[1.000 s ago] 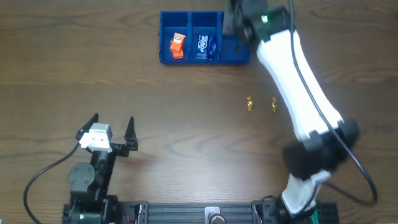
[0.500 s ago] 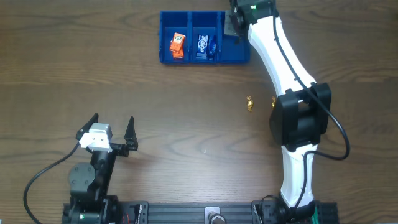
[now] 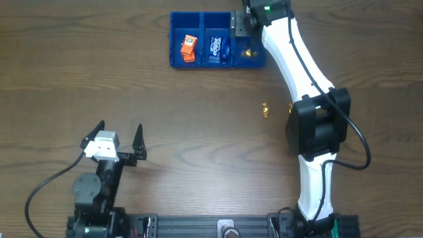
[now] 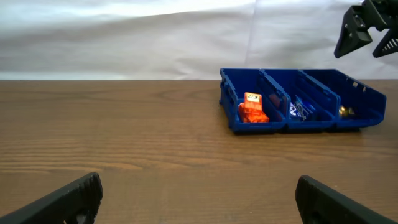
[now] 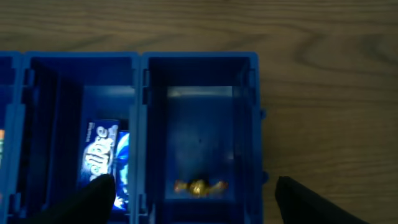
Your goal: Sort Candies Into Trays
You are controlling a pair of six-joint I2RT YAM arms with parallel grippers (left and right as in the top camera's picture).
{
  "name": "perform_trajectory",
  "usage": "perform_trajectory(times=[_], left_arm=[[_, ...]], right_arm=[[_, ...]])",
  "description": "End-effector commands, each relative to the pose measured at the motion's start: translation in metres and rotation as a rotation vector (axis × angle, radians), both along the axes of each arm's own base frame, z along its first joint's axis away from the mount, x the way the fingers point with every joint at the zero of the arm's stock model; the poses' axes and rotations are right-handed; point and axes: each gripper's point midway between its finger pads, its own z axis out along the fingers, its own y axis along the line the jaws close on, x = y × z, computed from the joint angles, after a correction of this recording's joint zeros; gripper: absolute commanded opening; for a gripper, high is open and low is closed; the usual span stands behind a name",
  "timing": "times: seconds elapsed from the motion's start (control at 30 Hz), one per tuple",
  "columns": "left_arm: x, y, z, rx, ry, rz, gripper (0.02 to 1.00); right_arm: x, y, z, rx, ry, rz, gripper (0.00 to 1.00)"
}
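My right gripper [image 4: 368, 38] hung wide open and empty over the blue tray [image 3: 173, 39] by the table's [image 3: 132, 86] far edge, one gold candy [image 5: 199, 185] lay in its end bin, and two more gold candies [image 3: 266, 110] waited on the table.

Candy [image 5: 199, 186] in tray's [image 3: 172, 39] right bin — loose candy [image 3: 266, 110] nearby

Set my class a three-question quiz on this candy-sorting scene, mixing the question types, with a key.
1. True or false: the orange candy and the blue candy lie in neighbouring compartments of the blue tray.
2. The jaws of the right gripper are: A shut on a candy; B open; C shut, empty.
3. How many gold candies show loose on the table?
Key: 1 true; 2 B; 3 two, the loose gold candies.
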Motion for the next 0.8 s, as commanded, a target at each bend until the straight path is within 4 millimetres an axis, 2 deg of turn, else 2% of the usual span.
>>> perform_trajectory(times=[0.03, 0.1, 0.2, 0.33, 0.37, 0.43, 0.53, 0.7, 0.8], left_arm=[[-0.001, -0.002, -0.016, 0.003, 0.046, -0.015, 0.998], [-0.001, -0.002, -0.016, 0.003, 0.046, -0.015, 0.998], [-0.001, -0.002, -0.016, 0.003, 0.046, -0.015, 0.998], [-0.001, -0.002, -0.016, 0.003, 0.046, -0.015, 0.998], [-0.001, -0.002, -0.016, 0.003, 0.046, -0.015, 0.998], [-0.001, -0.002, -0.016, 0.003, 0.046, -0.015, 0.998], [-0.001, -0.002, -0.016, 0.003, 0.046, -0.015, 0.998], [-0.001, -0.002, -0.016, 0.003, 0.046, -0.015, 0.998], [-0.001, -0.002, -0.016, 0.003, 0.046, -0.015, 0.996]], right_arm=[[-0.004, 0.008, 0.020, 0.007, -0.022, 0.026, 0.869], [-0.018, 0.003, 0.045, 0.006, -0.027, 0.025, 0.869], [-0.052, -0.010, 0.078, -0.021, -0.005, 0.043, 0.871], [-0.101, -0.027, 0.089, -0.067, 0.057, 0.072, 0.869], [-0.118, -0.032, 0.085, -0.073, 0.081, 0.075, 0.869], [-0.138, -0.039, 0.072, -0.072, 0.109, 0.060, 0.869], [-0.164, -0.045, 0.038, -0.058, 0.160, 0.036, 0.871], [-0.185, -0.046, -0.028, -0.041, 0.262, 0.019, 0.860], [-0.192, -0.043, -0.059, -0.018, 0.297, 0.033, 0.833]])
